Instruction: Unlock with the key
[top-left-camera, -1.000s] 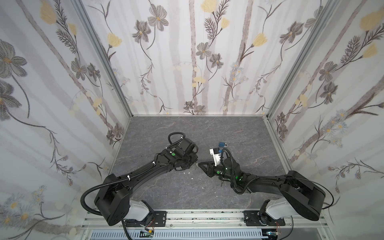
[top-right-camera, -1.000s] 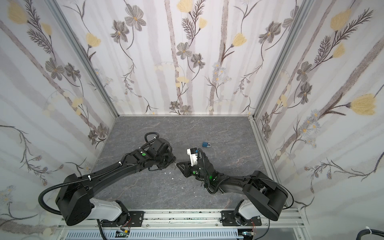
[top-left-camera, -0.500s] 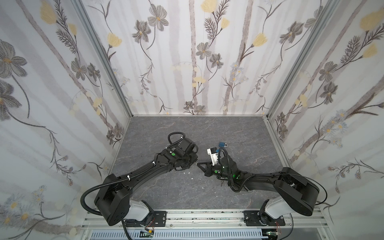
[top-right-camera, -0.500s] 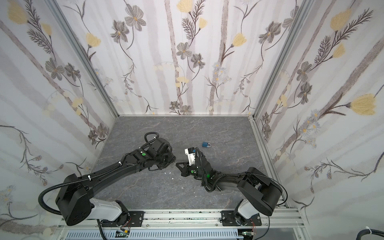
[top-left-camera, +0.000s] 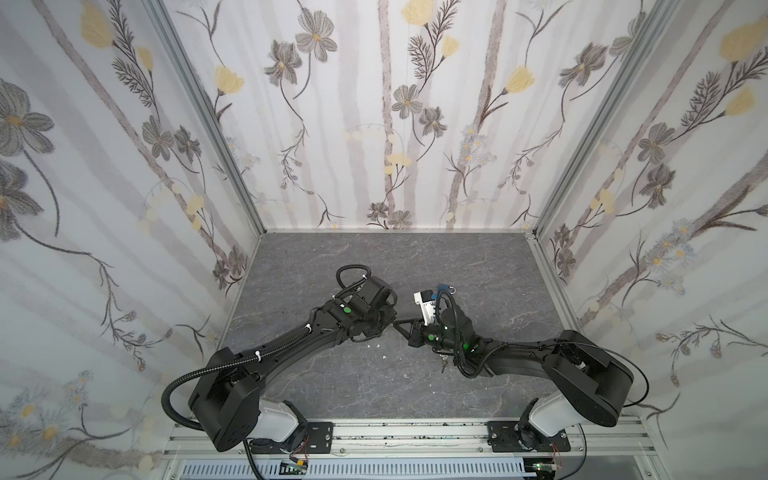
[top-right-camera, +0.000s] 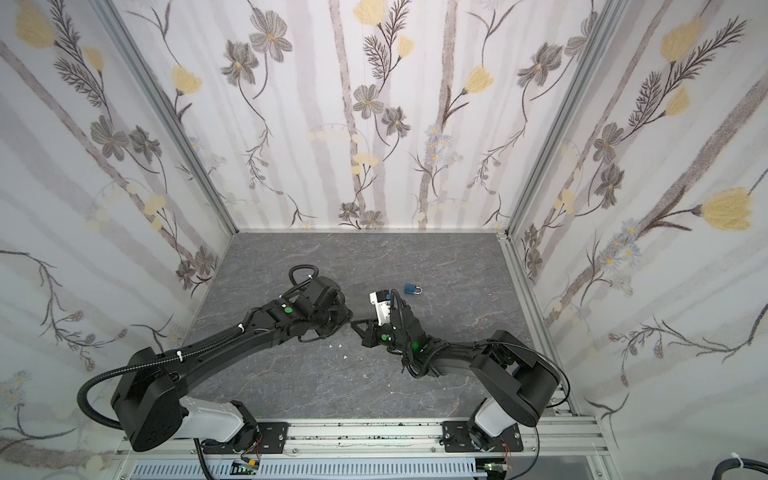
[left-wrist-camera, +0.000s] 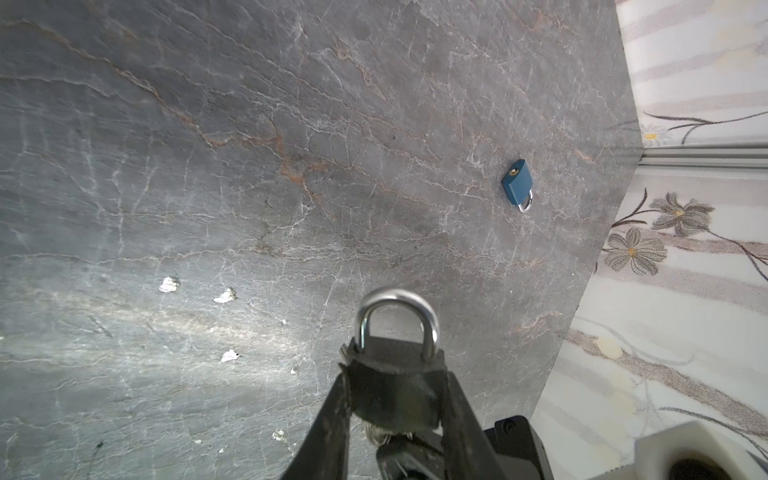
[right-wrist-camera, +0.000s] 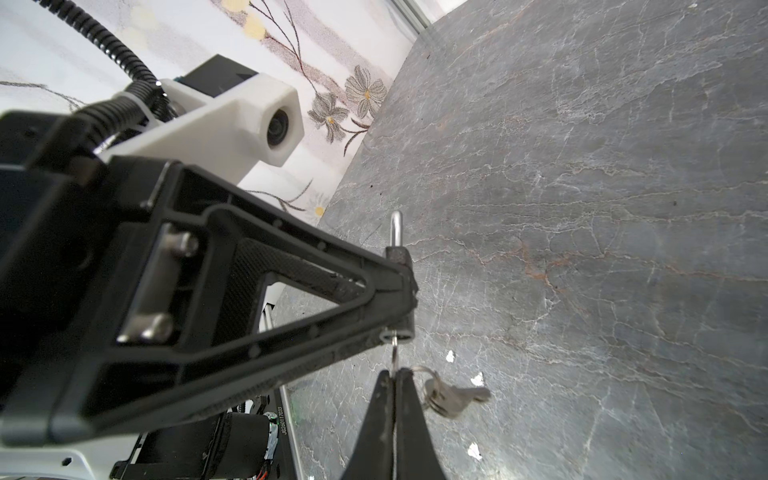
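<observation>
A black padlock (left-wrist-camera: 395, 374) with a silver shackle (left-wrist-camera: 397, 307) is clamped between the fingers of my left gripper (left-wrist-camera: 395, 376), shackle pointing away from the wrist. In the right wrist view the padlock (right-wrist-camera: 400, 259) is seen edge-on, and a thin silver key (right-wrist-camera: 394, 355) sticks into its underside. My right gripper (right-wrist-camera: 394, 376) is shut on that key's head. A ring with spare keys (right-wrist-camera: 453, 397) dangles beside its fingertips. In both top views the left gripper (top-left-camera: 390, 322) and right gripper (top-left-camera: 402, 327) meet tip to tip at mid floor.
A small blue padlock (top-right-camera: 412, 289) lies on the grey stone floor (top-right-camera: 436, 257) behind the right wrist, also visible as the blue padlock (left-wrist-camera: 517, 185). Small white chips (left-wrist-camera: 169, 284) dot the floor. Flowered walls close in three sides.
My right gripper's jaws have closed onto the key. Both arms stay almost where they were, tips together.
</observation>
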